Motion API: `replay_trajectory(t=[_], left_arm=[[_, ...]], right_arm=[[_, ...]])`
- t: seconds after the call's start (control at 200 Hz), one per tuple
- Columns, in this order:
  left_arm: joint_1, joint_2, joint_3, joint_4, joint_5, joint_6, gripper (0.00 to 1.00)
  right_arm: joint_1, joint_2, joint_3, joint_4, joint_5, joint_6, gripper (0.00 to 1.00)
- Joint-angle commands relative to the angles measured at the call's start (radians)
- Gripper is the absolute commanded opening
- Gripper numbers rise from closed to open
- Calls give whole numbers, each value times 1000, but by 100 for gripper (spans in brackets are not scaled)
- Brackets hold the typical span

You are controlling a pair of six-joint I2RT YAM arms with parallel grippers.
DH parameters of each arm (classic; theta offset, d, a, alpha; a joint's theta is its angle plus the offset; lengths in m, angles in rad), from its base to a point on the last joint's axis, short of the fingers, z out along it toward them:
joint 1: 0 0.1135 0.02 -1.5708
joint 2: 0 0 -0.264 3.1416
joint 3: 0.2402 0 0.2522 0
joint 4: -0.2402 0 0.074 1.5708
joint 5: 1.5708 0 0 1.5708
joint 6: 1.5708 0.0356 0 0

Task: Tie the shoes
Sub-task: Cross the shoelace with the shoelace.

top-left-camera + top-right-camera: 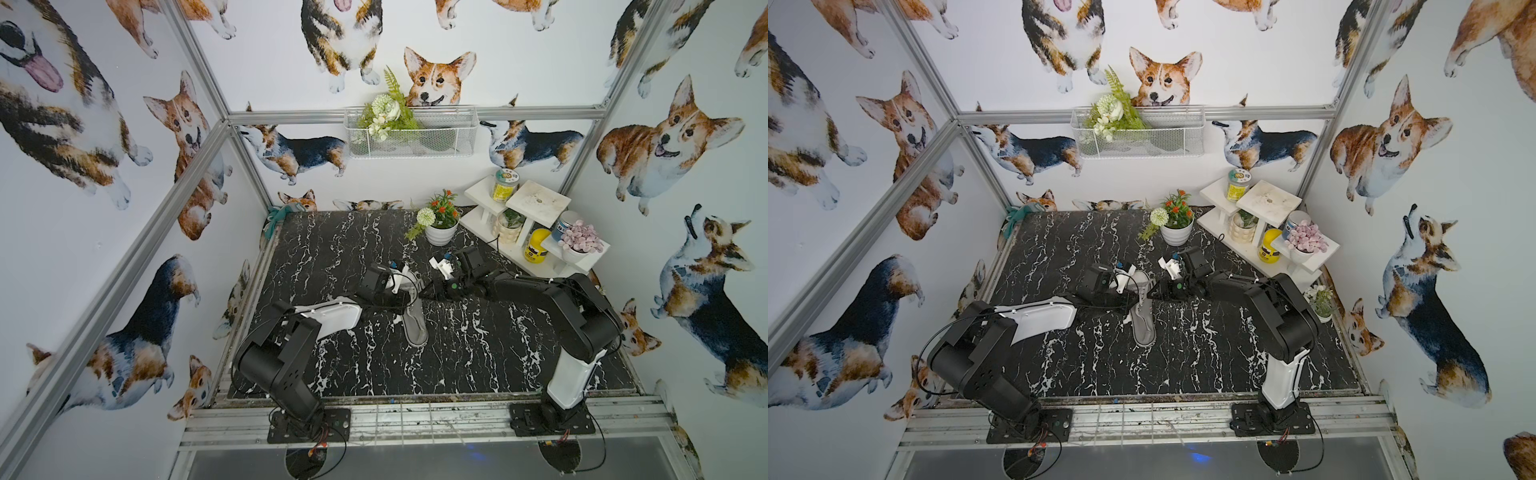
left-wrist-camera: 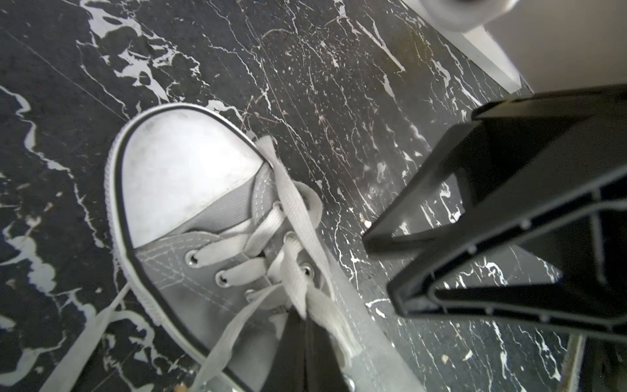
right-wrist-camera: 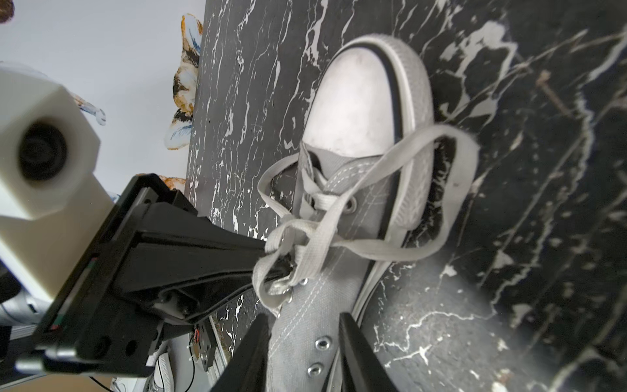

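A grey canvas shoe (image 2: 176,176) with a white toe cap lies on the black marble table (image 1: 332,249), seen in both top views (image 1: 415,328) (image 1: 1144,328). Its white laces (image 3: 373,244) are loosely crossed, with one loop hanging over the sole edge. My left gripper (image 2: 305,317) is shut on a bunch of the laces over the eyelets, also shown in the right wrist view (image 3: 283,268). My right gripper (image 3: 303,325) stands open, one finger either side of the shoe's grey side wall, holding nothing. The left wrist view shows its spread fingers (image 2: 381,268) beside the shoe.
A potted plant (image 1: 440,224) stands at the back of the table. A white tiered shelf (image 1: 536,199) with jars and a small pot fills the back right corner. A wire basket (image 1: 409,145) with flowers hangs on the back wall.
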Motion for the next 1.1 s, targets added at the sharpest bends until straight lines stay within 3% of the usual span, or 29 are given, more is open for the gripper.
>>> replay_trajectory(t=[0.0, 1.096], left_arm=[[1, -5, 8, -5, 5, -4, 0], [4, -5, 25, -5, 11, -42, 0]], right_arm=[[13, -7, -6, 61, 16, 19, 39], [59, 51, 57, 25, 72, -25, 43]])
